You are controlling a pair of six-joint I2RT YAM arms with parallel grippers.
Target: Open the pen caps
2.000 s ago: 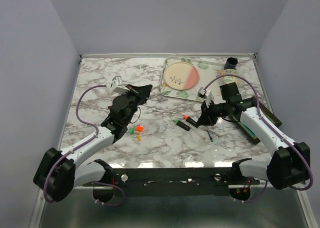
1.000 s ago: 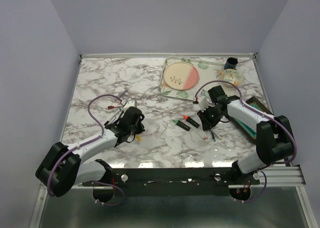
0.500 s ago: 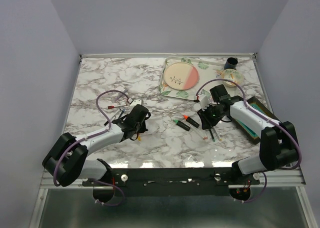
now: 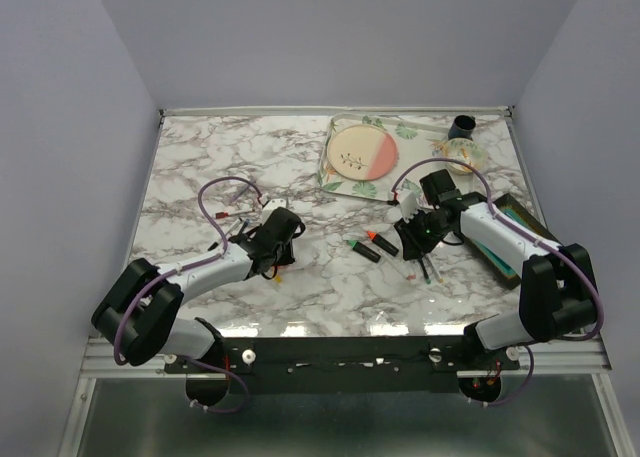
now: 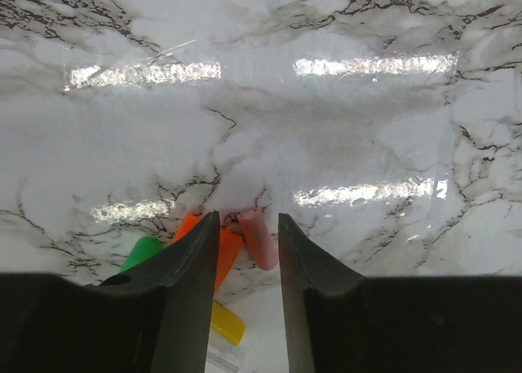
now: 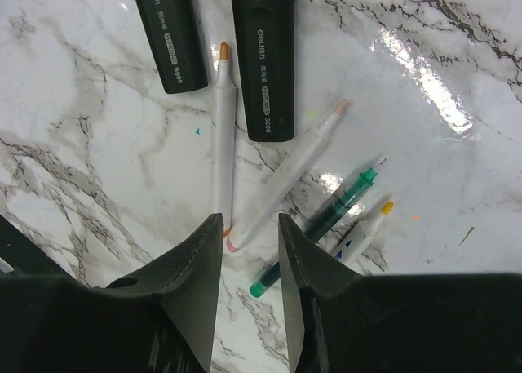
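Note:
Loose pen caps lie under my left gripper (image 5: 249, 219): a pink cap (image 5: 259, 241) between the jaws, an orange cap (image 5: 225, 257) partly behind the left finger, a green cap (image 5: 141, 253), and a yellow cap (image 5: 227, 325). In the top view this gripper (image 4: 274, 259) hangs low over the caps (image 4: 279, 273), open and empty. My right gripper (image 6: 249, 219) is open and empty above uncapped pens: two black highlighters (image 6: 263, 59), two white pens (image 6: 289, 173), a green pen (image 6: 323, 224) and a yellow-tipped pen (image 6: 365, 230). It shows in the top view (image 4: 414, 245) beside the highlighters (image 4: 366, 249).
A floral tray (image 4: 340, 175) with a pink plate (image 4: 362, 153) stands at the back. A small bowl (image 4: 462, 155) and a black cup (image 4: 463, 127) are at the back right. A dark flat box (image 4: 512, 239) lies under the right arm near the right edge.
Both arms have come down from a raised pose to just above the table. The left gripper came down over the caps. The right gripper settled over the thin pens.

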